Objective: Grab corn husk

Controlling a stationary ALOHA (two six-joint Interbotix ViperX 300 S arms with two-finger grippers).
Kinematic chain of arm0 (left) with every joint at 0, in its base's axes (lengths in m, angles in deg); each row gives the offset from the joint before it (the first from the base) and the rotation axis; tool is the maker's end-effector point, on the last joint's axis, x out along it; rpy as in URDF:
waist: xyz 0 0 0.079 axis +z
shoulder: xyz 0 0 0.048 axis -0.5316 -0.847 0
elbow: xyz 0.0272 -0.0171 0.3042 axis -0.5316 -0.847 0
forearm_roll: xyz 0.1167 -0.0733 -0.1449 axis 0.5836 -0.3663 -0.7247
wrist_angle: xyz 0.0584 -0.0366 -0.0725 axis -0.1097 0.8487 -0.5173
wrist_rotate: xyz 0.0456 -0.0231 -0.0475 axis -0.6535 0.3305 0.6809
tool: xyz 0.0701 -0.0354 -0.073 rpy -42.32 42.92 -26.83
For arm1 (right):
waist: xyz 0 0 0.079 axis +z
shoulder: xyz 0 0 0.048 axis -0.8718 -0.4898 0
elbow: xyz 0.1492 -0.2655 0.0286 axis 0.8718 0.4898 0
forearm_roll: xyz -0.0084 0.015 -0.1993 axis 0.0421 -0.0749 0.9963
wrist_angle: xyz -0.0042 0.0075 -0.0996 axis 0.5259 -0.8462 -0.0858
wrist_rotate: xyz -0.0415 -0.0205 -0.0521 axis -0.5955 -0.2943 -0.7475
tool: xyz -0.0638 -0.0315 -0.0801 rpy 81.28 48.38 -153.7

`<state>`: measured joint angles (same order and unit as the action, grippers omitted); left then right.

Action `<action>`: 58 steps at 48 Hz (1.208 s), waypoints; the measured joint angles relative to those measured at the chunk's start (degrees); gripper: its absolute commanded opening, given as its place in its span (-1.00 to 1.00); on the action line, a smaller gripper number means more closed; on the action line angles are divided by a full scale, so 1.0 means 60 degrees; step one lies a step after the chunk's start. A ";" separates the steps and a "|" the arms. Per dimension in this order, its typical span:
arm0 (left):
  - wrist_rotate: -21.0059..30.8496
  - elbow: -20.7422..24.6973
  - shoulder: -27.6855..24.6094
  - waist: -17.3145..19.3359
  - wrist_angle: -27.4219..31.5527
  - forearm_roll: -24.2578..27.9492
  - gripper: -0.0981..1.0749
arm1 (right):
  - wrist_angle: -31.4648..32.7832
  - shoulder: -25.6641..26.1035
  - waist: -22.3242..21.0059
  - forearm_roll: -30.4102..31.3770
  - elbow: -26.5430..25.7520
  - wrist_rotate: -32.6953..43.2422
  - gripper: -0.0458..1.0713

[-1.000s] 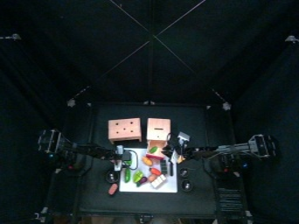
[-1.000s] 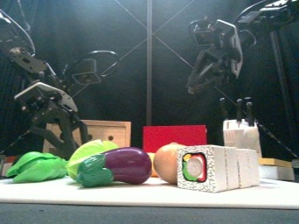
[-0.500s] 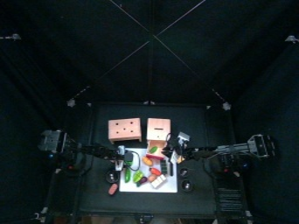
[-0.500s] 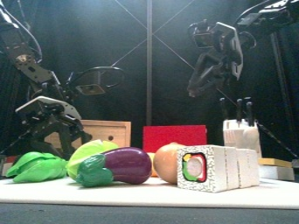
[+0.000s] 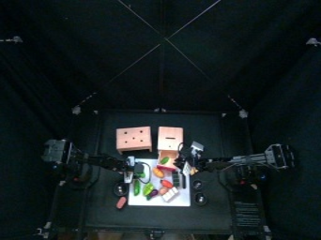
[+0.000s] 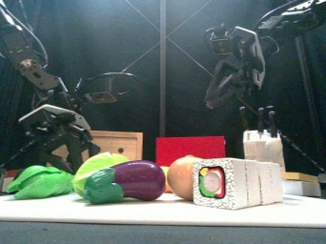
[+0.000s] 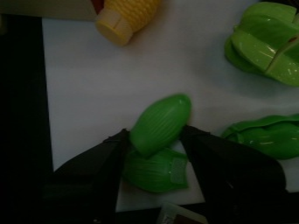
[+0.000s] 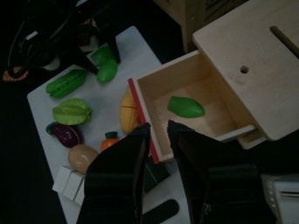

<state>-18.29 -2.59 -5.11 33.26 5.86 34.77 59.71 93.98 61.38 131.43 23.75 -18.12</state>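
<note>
Low over the white mat (image 7: 82, 79), the left end effector (image 7: 156, 156) hangs with jaws spread around the green corn husk (image 7: 160, 124) at the mat's left edge. Raised high, the right end effector (image 6: 237, 74) is parted, holding nothing.

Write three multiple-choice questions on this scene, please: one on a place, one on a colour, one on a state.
1. In the left wrist view, what shows between the jaws of the left gripper?
A) a green corn husk
B) a knife block
C) a sushi roll

2. Which colour is the eggplant?
A) yellow
B) purple
C) red

3. How is the wooden box's drawer?
A) shut
B) taken out, lying on the mat
C) pulled open, with a green piece inside

Answers:
1 A: the husk lies on the white mat between the open jaws.
2 B: the front view shows it purple with a green cap.
3 C: the right wrist view looks into the open drawer.
</note>
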 measured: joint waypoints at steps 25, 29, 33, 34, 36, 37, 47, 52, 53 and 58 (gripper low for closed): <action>-0.0044 0.0044 0.0469 0.0103 0.0059 0.0249 0.46 | 0.0000 0.0000 -0.0015 -0.0015 0.0073 0.0000 0.27; -0.0044 0.0029 0.0498 0.0117 0.0059 0.0293 0.36 | 0.0000 0.0000 -0.0015 -0.0015 0.0059 0.0000 0.26; -0.0044 0.0029 0.0498 0.0132 0.0044 0.0293 0.25 | 0.0000 0.0000 -0.0015 0.0000 0.0059 0.0015 0.26; -0.0044 0.0029 0.0513 0.0132 0.0044 0.0308 0.23 | 0.0015 0.0000 -0.0015 -0.0015 0.0059 0.0015 0.26; -0.0044 0.0029 0.0513 0.0132 0.0044 0.0308 0.18 | 0.0000 0.0000 -0.0015 -0.0015 0.0073 0.0015 0.26; -0.0059 0.0029 0.0498 0.0132 0.0044 0.0293 0.17 | 0.0000 -0.0015 -0.0015 -0.0015 0.0059 0.0015 0.26; -0.0029 0.0029 0.0513 0.0220 0.0044 0.0308 0.13 | 0.0015 -0.0073 -0.0015 -0.0044 0.0059 0.0015 0.26; -0.0029 0.0029 0.0513 0.0264 0.0044 0.0293 0.13 | 0.0000 -0.0103 -0.0015 -0.0103 0.0059 0.0015 0.26; -0.0029 0.0029 0.0513 0.0264 0.0044 0.0308 0.13 | 0.0000 -0.0117 -0.0015 -0.0103 0.0073 0.0015 0.26; -0.0029 0.0029 0.0586 0.0278 0.0044 0.0308 0.13 | 0.0000 -0.0132 -0.0015 -0.0117 0.0103 0.0015 0.26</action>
<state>-18.47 -2.41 -1.59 34.93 6.12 36.62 59.71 93.19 61.29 130.72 24.37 -18.03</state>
